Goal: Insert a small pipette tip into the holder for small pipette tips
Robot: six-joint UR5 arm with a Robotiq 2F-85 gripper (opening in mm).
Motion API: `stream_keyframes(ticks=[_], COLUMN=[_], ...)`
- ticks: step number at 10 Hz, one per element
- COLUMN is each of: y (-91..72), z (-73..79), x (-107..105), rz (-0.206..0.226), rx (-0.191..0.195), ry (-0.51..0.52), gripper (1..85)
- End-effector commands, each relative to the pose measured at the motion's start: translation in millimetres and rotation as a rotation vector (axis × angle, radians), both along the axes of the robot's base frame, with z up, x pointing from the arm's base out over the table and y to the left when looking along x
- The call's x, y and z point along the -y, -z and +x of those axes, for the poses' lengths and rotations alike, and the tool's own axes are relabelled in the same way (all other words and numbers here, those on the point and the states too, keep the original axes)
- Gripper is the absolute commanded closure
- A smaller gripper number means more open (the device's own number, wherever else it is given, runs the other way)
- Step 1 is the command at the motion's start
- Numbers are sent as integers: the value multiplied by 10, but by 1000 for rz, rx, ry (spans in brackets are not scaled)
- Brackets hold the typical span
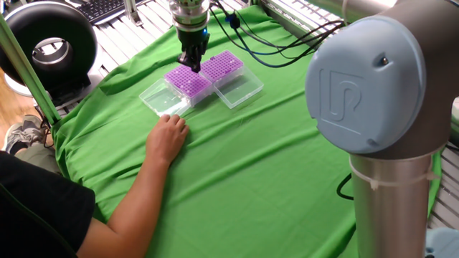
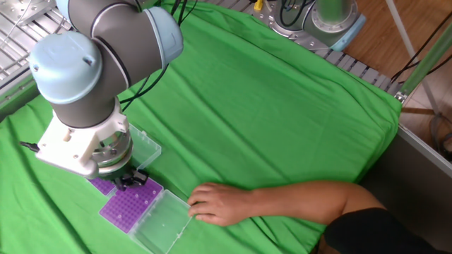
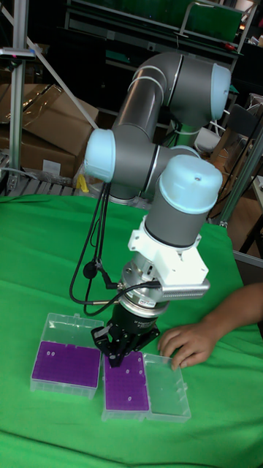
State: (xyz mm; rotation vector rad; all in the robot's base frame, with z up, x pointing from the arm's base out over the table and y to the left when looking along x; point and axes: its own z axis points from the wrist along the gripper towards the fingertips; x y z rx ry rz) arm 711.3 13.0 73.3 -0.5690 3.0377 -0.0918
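Observation:
Two purple racks sit side by side in clear boxes with their lids folded open. The holder for small pipette tips lies under my gripper. The gripper hangs just above the holder's far end, with its dark fingers drawn together to a point. No pipette tip can be made out between them. A few pale dots show in the holder's holes in the tall fixed view. The second rack lies alongside.
A person's hand rests on the green cloth close to the holder's open lid. The other rack's lid lies open. The arm's big joints loom over the boxes.

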Motion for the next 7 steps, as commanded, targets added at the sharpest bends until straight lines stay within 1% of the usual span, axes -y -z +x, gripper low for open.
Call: stream_keyframes(ticks=[1,2,3,4,6,7], y=[-145,-159,-166,-189,-259,-240], z=[-12,-11,30,42,37,40], x=[20,45,186,293,434,520], rz=[24,22,-11,-13,-17,-23], rx=[-6,-6,7,12,17,29], ry=[-19,-23,-55,-81,-110,-117], gripper=[847,847,847,847,847,847])
